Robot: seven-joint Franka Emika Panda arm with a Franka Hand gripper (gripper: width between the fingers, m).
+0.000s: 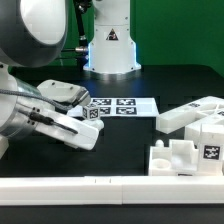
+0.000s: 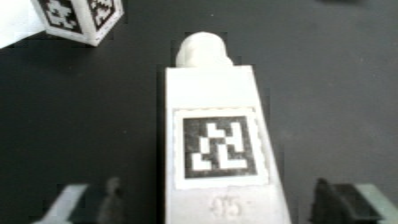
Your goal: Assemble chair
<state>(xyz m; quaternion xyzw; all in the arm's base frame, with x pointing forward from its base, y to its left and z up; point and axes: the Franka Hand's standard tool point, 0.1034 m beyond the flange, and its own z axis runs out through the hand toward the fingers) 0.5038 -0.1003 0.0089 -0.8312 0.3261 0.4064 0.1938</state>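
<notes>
Straddling the tagged white bar (image 2: 214,130), the jaws stand open, touching neither side.

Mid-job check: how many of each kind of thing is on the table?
Bar: 1
Small tagged block: 1
Larger white parts, exterior view's right: 2, perhaps more
Marker board: 1
Total: 5 at least

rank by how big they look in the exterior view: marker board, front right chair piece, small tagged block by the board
front right chair piece: biggest, sits nearer the camera
marker board: second
small tagged block: smallest
</notes>
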